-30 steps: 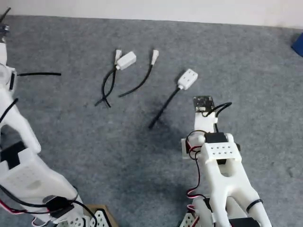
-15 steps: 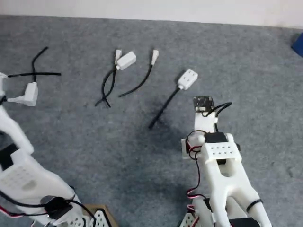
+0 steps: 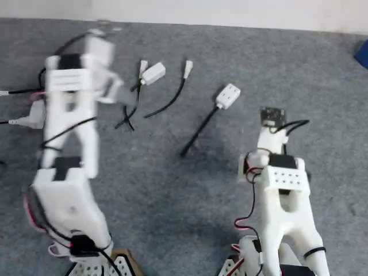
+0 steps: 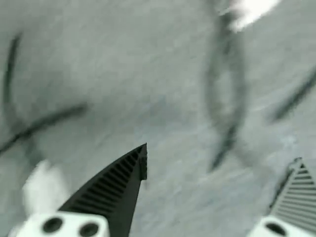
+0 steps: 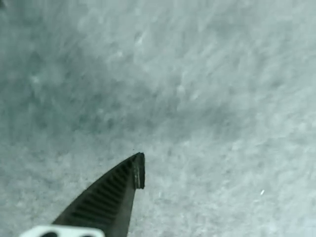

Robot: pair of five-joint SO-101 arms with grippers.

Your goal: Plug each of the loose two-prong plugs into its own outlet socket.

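Now the left arm (image 3: 72, 109) is no more folded at the bench edge. Within one second it has swung in over the grey bench (image 3: 172, 207) and stands above the black cables (image 3: 127, 119). The left hand (image 4: 219, 160) is spread wide and carries nothing; under it I see blurred cables and carpet.

The right arm (image 3: 280, 178) has shifted a little to its right, away from the outlet block (image 3: 228, 95). Of the right hand (image 5: 227, 168) one finger (image 5: 123, 190) shows with nothing against it, so I judge this hand parted and empty too.

The things themselves, but for one, have not moved. The loose plug (image 3: 187, 69) lies apart on its cable, between the outlet block and the white socket (image 3: 153, 73). A small plug (image 3: 143, 66) touches this socket; if it is pushed in, I cannot tell. Another white piece (image 3: 35, 114) lies near the left edge.

So I think the approach has only begun: nothing is gripped yet, and the loose plug is not yet inserted.
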